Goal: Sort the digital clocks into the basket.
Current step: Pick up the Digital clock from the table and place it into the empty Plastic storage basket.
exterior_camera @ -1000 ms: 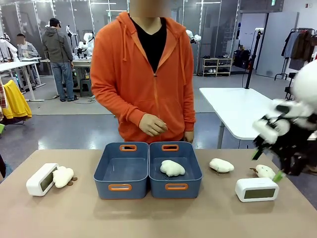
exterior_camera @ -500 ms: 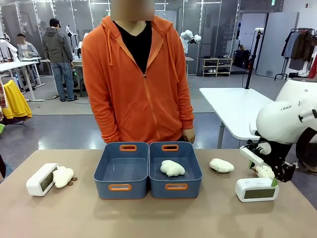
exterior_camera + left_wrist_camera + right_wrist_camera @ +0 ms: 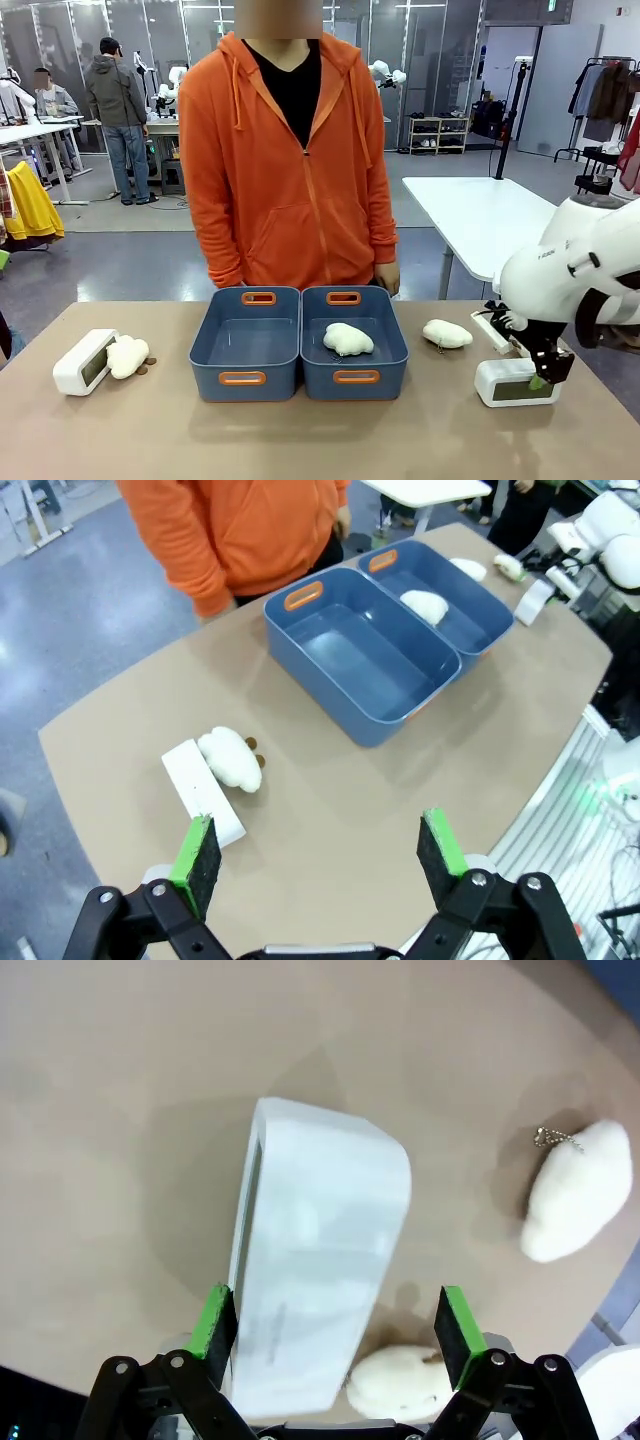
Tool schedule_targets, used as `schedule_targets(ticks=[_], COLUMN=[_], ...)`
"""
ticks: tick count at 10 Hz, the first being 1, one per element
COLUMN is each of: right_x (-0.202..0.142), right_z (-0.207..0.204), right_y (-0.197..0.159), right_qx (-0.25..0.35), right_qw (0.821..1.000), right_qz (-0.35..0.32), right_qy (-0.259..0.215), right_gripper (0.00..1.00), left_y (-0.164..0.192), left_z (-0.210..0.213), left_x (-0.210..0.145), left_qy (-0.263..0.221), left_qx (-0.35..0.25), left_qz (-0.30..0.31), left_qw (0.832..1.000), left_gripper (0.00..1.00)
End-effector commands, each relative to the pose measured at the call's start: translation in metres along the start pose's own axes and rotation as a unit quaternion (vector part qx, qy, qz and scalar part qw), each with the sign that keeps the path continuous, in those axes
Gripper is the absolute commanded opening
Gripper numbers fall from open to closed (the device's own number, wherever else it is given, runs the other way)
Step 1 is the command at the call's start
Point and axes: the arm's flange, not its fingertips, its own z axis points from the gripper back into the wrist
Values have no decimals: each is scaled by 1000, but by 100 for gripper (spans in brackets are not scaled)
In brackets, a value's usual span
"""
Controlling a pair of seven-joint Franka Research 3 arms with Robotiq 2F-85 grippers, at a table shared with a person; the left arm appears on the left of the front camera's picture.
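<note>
One white digital clock (image 3: pixel 508 385) lies at the table's right. My right gripper (image 3: pixel 540 376) hangs just over its right part. In the right wrist view this clock (image 3: pixel 315 1280) lies between the green pads (image 3: pixel 215 1320) of the open right gripper (image 3: pixel 335 1325), with a clear gap only on the right side. The other clock (image 3: pixel 83 362) sits far left beside a plush. My left gripper (image 3: pixel 318 850) is open high above the table, with that clock (image 3: pixel 203 792) below it. Two dark blue baskets stand mid-table: the left one (image 3: pixel 205 375) is empty, the right one (image 3: pixel 395 375) holds a plush.
Cream plush toys lie beside the left clock (image 3: pixel 127 356), in the right basket (image 3: pixel 348 339), right of the baskets (image 3: pixel 447 334), and next to the right clock (image 3: pixel 395 1385). A person in an orange hoodie (image 3: pixel 290 160) stands behind the baskets, arms down.
My right arm has swung in and come down over the right clock, so the gripper now straddles it. The person has lowered a hand and shifted a little.
</note>
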Motion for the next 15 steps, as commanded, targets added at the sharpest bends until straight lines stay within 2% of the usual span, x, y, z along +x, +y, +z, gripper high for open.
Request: schedule_targets(ticks=[1,2,3,4,5,7,8,9,10,11,12,13,14,15], right_x=[1,2,0,2,3,8,10,8,3,3,8,19,28,19], right_z=[-23,-29,-30,-25,-24,-24,-19,-2,28,69,112,136,153,170], right_y=[-8,-7,-7,-5,-3,3,4,2,-1,1,0,-2,2,22], right_qx=[18,36,34,40,40,54,58,55,30,3,-11,4,-25,-42], right_qw=[999,998,998,998,998,997,996,995,993,992,987,983,988,983], right_qz=[-29,-46,-48,-46,-48,-43,-51,-68,-99,-118,-142,-131,-124,-150], right_qy=[-9,-26,-23,-34,-33,-32,-36,-51,-62,-53,-77,-132,-91,-94], right_gripper=[100,100,54,40,0,0,13,3,3,3,3,3,3,3], left_y=[0,0,0,0,0,0,0,0,0,0,0,0,0,0], left_z=[0,0,0,0,0,0,0,0,0,0,0,0,0,0], left_x=[0,0,0,0,0,0,0,0,0,0,0,0,0,0], left_qy=[3,3,3,3,3,3,3,3,3,3,3,3,3,3], left_qx=[-3,-3,-3,-3,-3,-3,-3,-3,-3,-3,-3,-3,-3,-3], left_qz=[-6,-6,-6,-6,-6,-6,-6,-6,-6,-6,-6,-6,-6,-6], left_qw=[1000,1000,1000,1000,1000,1000,1000,1000,1000,1000,1000,1000,1000,1000], left_gripper=[100,100,100,100,100,100,100,100,100,100,100,100,100,100])
